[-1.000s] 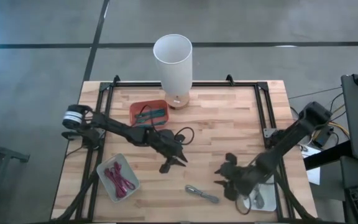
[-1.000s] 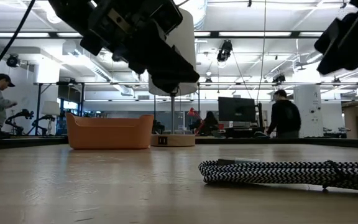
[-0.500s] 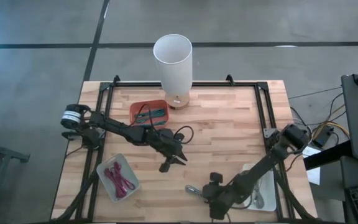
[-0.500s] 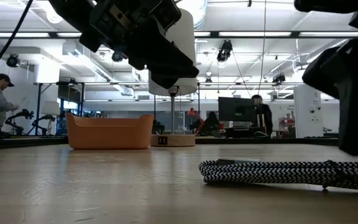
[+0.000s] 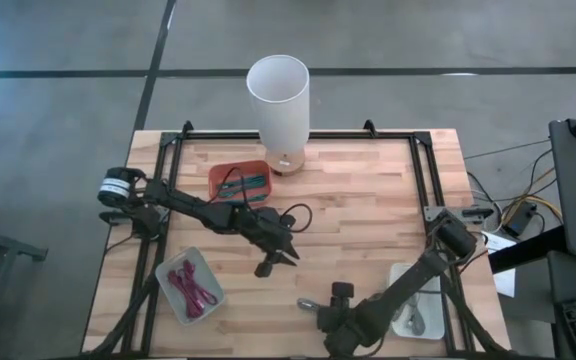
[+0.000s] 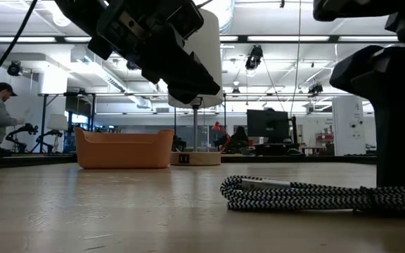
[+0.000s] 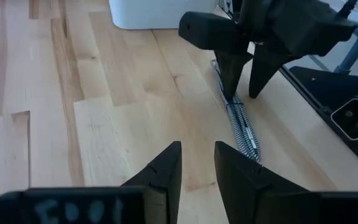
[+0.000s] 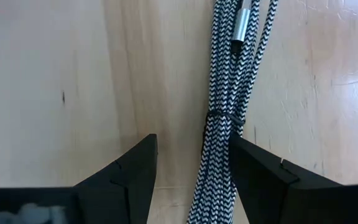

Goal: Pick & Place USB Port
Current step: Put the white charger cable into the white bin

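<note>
Since a second ago, my right gripper (image 8: 191, 171) has come down to the striped cable (image 8: 225, 106), fingers wide apart, one finger touching it. I see the cable lying flat near the table's (image 5: 368, 200) front edge. My left gripper (image 5: 280, 255) hovers mid-table, partly open, holding nothing.

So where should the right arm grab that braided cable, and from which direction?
Probably at the tied middle of the braided cable, where a thin band pinches the strands into one narrow bundle. It lies flat on the table, so come straight down with the open right gripper, jaws straddling the bundle across its width.
</note>
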